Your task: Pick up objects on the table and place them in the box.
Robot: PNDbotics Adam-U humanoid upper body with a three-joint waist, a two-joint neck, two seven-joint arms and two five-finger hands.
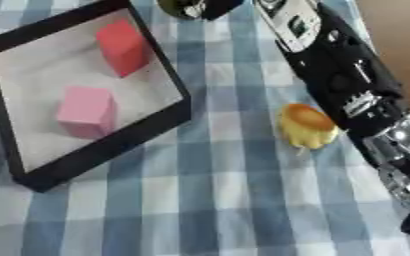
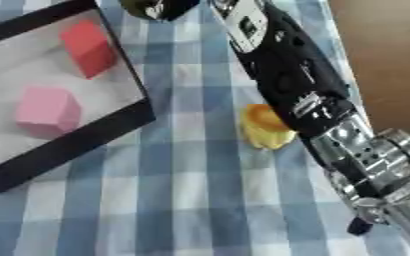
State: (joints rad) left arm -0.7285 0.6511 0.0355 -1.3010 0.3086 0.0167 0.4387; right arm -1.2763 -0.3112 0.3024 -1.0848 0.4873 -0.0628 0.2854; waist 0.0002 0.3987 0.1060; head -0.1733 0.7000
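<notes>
In the box [image 1: 169,70]: we see a red block [image 1: 123,47] and a pink block [image 1: 86,111].
Left out: a yellow object [image 1: 306,126].
Right hand [image 1: 191,7]: its hold we cannot tell.

Head stereo pair, looking down (close), overlapping

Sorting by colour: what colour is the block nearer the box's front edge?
Pink block, clearest in the left eye view.
</notes>
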